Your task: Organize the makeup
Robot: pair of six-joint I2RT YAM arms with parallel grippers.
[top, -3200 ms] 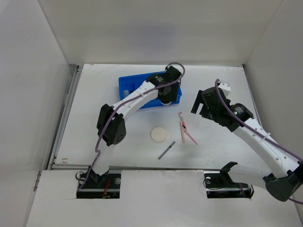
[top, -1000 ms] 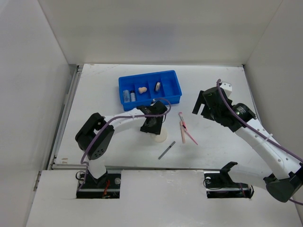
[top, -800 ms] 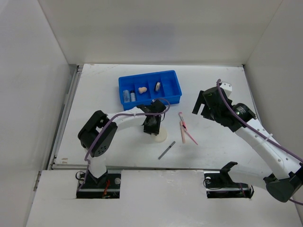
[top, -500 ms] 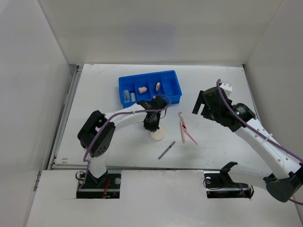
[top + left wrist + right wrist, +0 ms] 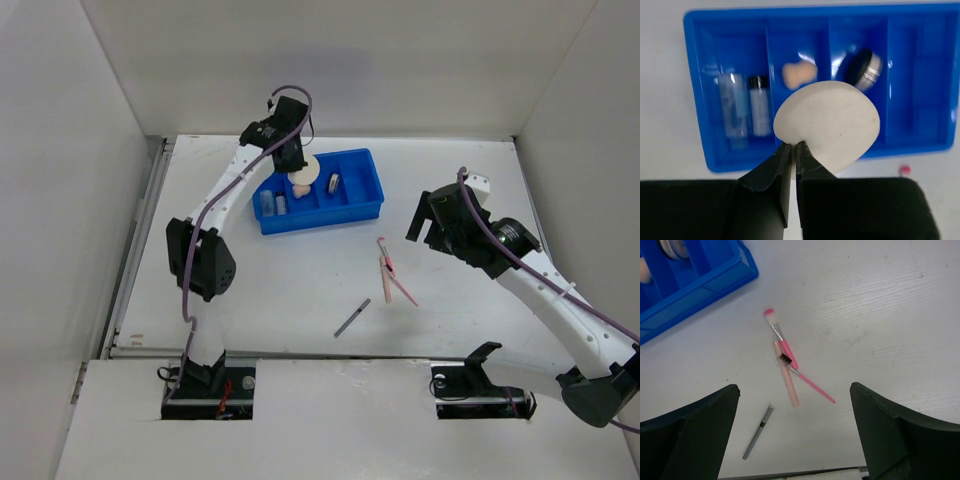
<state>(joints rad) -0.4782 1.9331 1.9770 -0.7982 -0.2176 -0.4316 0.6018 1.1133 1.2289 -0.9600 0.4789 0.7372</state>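
My left gripper (image 5: 297, 163) (image 5: 794, 145) is shut on the edge of the cream round puff (image 5: 306, 170) (image 5: 832, 125), held in the air over the blue tray (image 5: 362, 207) (image 5: 690, 75). The tray's compartments hold two clear vials (image 5: 732, 110) (image 5: 759, 105), the beige sponge (image 5: 799, 74) and the black round jar (image 5: 865, 70). Pink thin tools (image 5: 392, 272) (image 5: 787, 352) and a dark slim pencil (image 5: 351, 317) (image 5: 758, 432) lie on the table. My right gripper (image 5: 430, 225) (image 5: 794, 387) hangs open above them, holding nothing.
White walls close in the table on the left, back and right. The tray's rightmost compartment (image 5: 917, 85) has nothing in it. The left arm stretches along the table's left half to the tray.
The left gripper closed on the puff on the table, lifted it and carried it far back over the blue tray. The right arm has not moved.
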